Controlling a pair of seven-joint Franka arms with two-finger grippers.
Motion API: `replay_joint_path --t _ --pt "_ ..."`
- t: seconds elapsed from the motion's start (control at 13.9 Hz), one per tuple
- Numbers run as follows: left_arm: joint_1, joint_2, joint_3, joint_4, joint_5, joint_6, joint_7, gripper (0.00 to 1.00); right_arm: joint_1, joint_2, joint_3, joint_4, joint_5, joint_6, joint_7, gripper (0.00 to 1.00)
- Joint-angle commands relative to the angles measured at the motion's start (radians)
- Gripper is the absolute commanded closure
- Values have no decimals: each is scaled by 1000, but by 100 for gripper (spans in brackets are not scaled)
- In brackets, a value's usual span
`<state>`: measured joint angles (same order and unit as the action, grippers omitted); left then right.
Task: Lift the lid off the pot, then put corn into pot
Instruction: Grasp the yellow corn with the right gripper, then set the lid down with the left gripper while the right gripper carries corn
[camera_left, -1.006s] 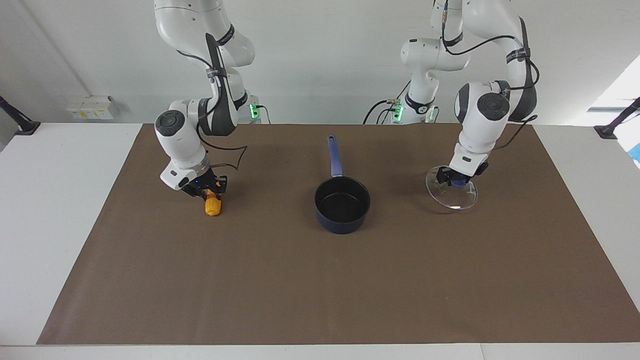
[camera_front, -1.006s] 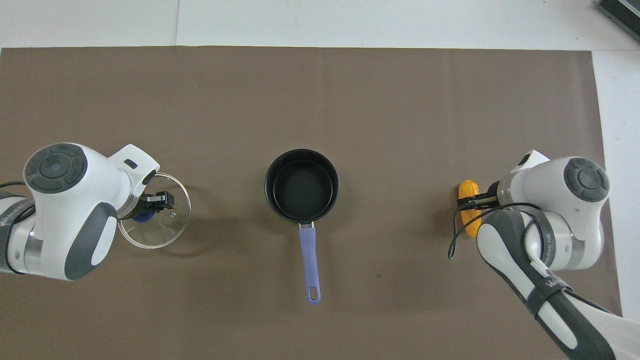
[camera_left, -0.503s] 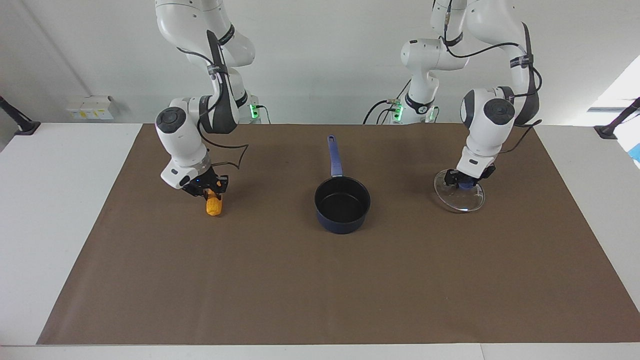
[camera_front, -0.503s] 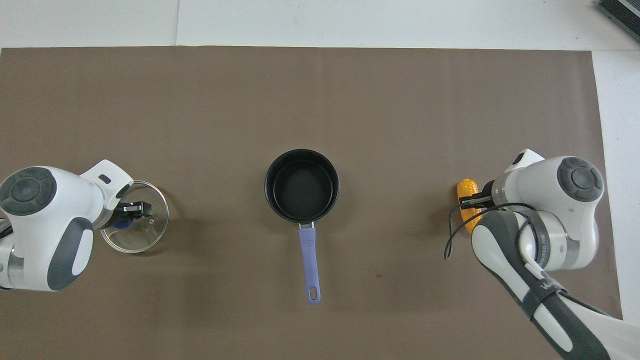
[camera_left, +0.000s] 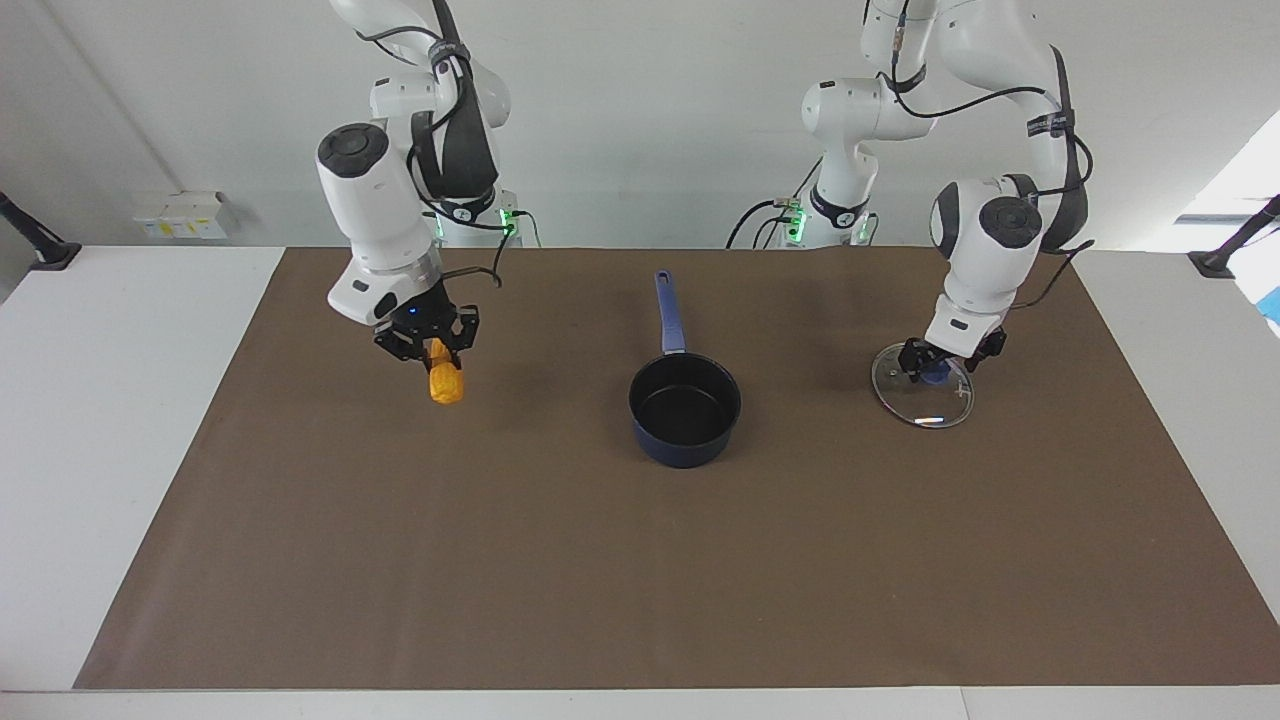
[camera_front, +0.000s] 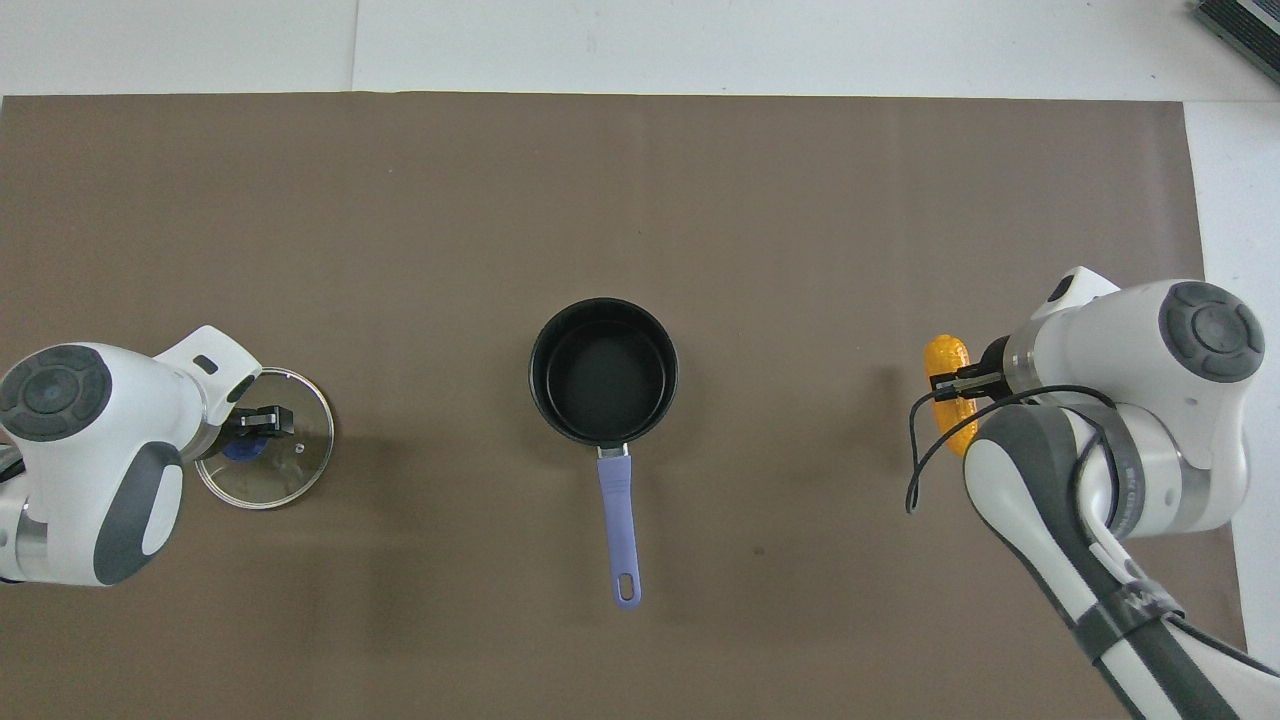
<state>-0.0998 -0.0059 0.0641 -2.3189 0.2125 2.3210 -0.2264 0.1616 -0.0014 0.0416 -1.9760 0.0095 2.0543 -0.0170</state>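
The dark blue pot (camera_left: 685, 408) stands open on the brown mat at the middle, its long handle (camera_left: 670, 312) pointing toward the robots; it also shows in the overhead view (camera_front: 603, 370). My right gripper (camera_left: 432, 350) is shut on the yellow-orange corn (camera_left: 446, 384) and holds it in the air over the mat toward the right arm's end. The corn also shows in the overhead view (camera_front: 948, 392). My left gripper (camera_left: 936, 366) is open over the blue knob of the glass lid (camera_left: 922, 400), which lies level and low at the mat toward the left arm's end. I cannot tell whether it touches the mat.
The brown mat (camera_left: 640, 580) covers most of the white table. A small white box (camera_left: 180, 214) sits at the table's edge near the wall, past the right arm's end of the mat.
My right gripper has lifted the corn off the mat. My left gripper has carried the lid farther toward the left arm's end and lowered it to level.
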Motion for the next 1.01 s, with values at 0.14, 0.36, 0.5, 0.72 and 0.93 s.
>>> replay_joint_path --t 0.14,0.36,0.5,0.72,0.93 --pt "-41 78 -13 209 -63 -132 -1 0 203 214 8 375 -29 -245 227 100" --pt "-73 83 -15 323 -117 -239 9 0 277 334 6 509 -36 -279 350 100" --pt "-74 70 -17 384 -162 -320 77 0 318 411 4 592 -37 -290 419 100" --pt "-69 69 -14 511 -194 -492 176 0 389 550 0 758 -45 -332 532 100" --pt "-61 63 -12 599 -194 -616 235 0 435 604 4 760 -60 -284 585 100"
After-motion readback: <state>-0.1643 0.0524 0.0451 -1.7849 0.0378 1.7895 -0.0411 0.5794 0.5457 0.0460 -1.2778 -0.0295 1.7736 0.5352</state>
